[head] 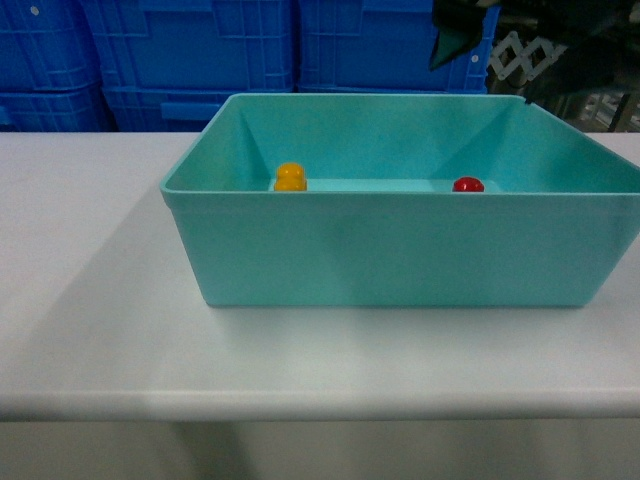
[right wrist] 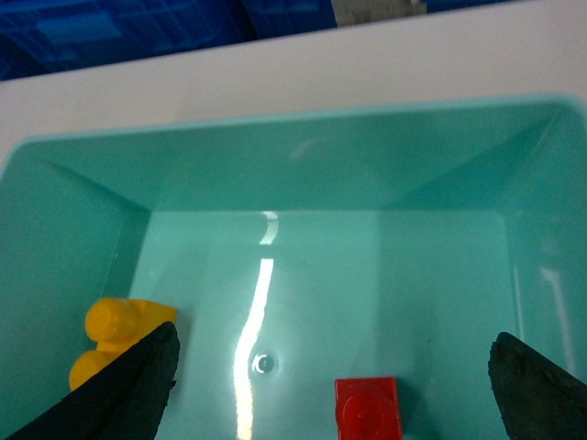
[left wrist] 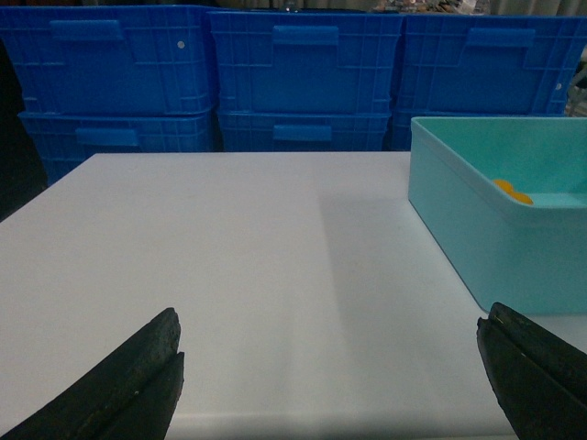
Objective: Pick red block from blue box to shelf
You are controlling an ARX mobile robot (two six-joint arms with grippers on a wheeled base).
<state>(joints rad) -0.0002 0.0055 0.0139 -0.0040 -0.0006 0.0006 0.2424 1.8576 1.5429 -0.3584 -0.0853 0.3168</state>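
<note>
The red block (right wrist: 367,411) lies flat on the floor of the blue box (right wrist: 275,156), toward its right half, and shows as a red dome (head: 468,185) in the head view. My right gripper (right wrist: 332,337) hangs open above the box interior with the block below and between its fingers (right wrist: 128,385), touching nothing. The right arm (head: 560,50) appears dark over the box's far right corner. My left gripper (left wrist: 332,316) stands open and empty over bare table, left of the blue box (left wrist: 486,229). The shelf's frame shows at the top right of the head view.
An orange-yellow rounded piece (head: 290,177) sits in the box's left part, beside my right gripper's left finger (right wrist: 115,335). Dark blue ribbed crates (left wrist: 303,82) are stacked behind the white table (head: 100,300). The table's front edge (head: 320,405) lies near the camera.
</note>
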